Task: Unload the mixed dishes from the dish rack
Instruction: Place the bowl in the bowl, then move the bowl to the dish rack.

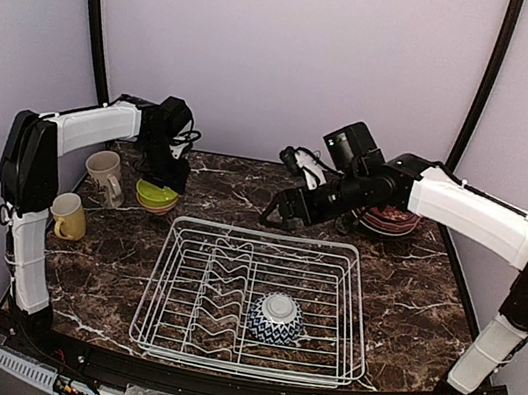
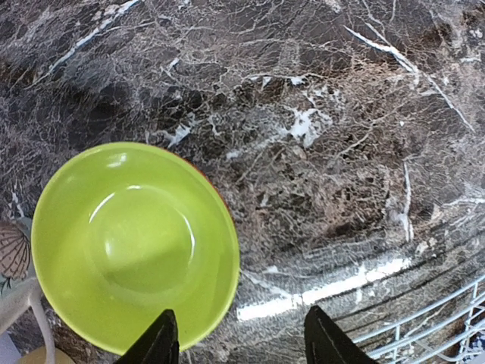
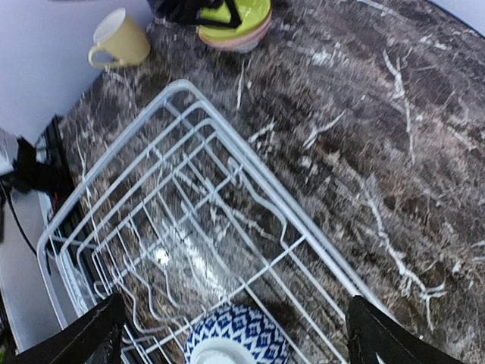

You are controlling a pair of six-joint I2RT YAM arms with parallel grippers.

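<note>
The white dish rack is sitting toward the front edge of the marble table, with open tabletop lying behind it and on both sides. A blue-patterned bowl is resting upside down in the rack's right half, beside the central prongs. The left gripper is hovering, fingers spread and empty, over the rim of a lime bowl stacked on a pinkish bowl at back left, near a cream mug and a yellow mug. The right gripper is hanging wide apart and empty near the rack's far edge. A stack of plates is sitting half hidden behind the right arm, its colours hard to make out
</note>
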